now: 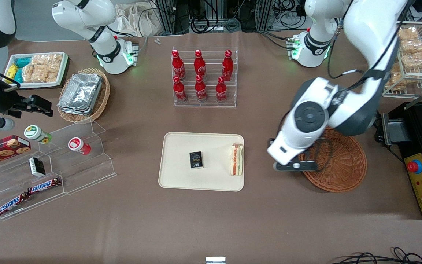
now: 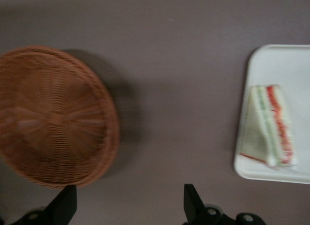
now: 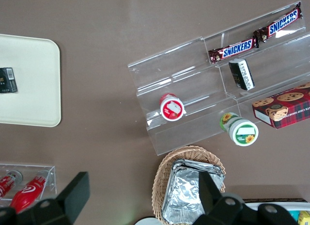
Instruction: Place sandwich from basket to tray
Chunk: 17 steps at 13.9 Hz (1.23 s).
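Sandwich on tray at the edge toward the working arm, triangular wedge, cream bread, red and green filling, near black packet, basket holding nothing, gripper above bare table between basket and tray, fingers spread, gripping nothing.

Cream sandwich striped orange-red and green, on a beige tray; reddish-brown woven basket; black-fingered gripper hovered above.
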Each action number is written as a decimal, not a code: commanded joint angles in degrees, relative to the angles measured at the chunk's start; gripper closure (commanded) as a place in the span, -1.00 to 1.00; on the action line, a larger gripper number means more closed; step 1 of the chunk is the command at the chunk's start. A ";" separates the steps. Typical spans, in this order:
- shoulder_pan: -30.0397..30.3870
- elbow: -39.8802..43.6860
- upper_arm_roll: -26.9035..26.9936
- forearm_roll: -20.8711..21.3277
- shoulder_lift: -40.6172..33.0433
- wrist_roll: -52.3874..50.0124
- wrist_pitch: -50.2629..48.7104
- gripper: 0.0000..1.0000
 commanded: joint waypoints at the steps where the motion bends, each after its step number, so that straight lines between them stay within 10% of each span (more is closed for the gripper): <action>1: 7.09 -3.39 -1.07 -3.53 -7.80 4.41 -4.73 -0.98; 17: 21.45 -3.65 3.03 -13.21 -19.50 25.23 -12.93 -0.99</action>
